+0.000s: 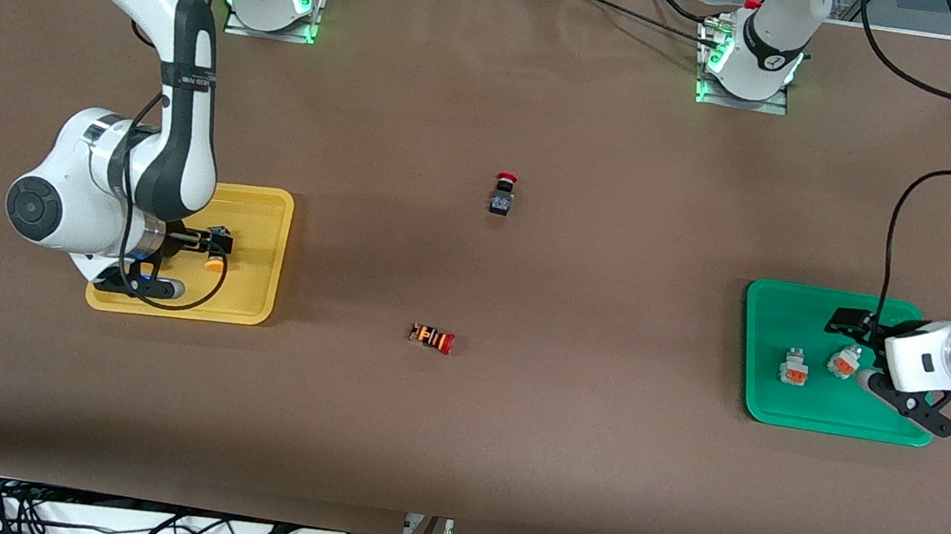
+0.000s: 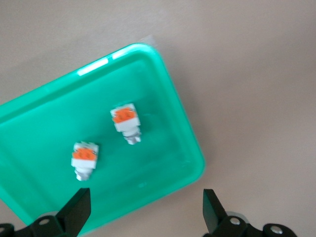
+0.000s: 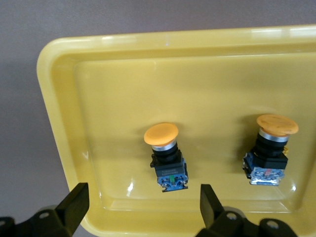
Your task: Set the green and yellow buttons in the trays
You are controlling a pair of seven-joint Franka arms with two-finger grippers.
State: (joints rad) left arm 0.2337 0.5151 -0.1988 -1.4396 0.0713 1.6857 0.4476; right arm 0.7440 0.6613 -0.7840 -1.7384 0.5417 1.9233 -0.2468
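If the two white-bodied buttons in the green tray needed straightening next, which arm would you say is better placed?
Left, probably. The left end effector hangs open over the green tray, by the white-bodied buttons; the right end effector is open over the yellow tray at the right arm's end.

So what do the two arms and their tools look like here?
Both arms are glossy white with dark grey joint bands. Bases glow green. The left tool and right tool have black fingers, and a black cable runs along each arm.
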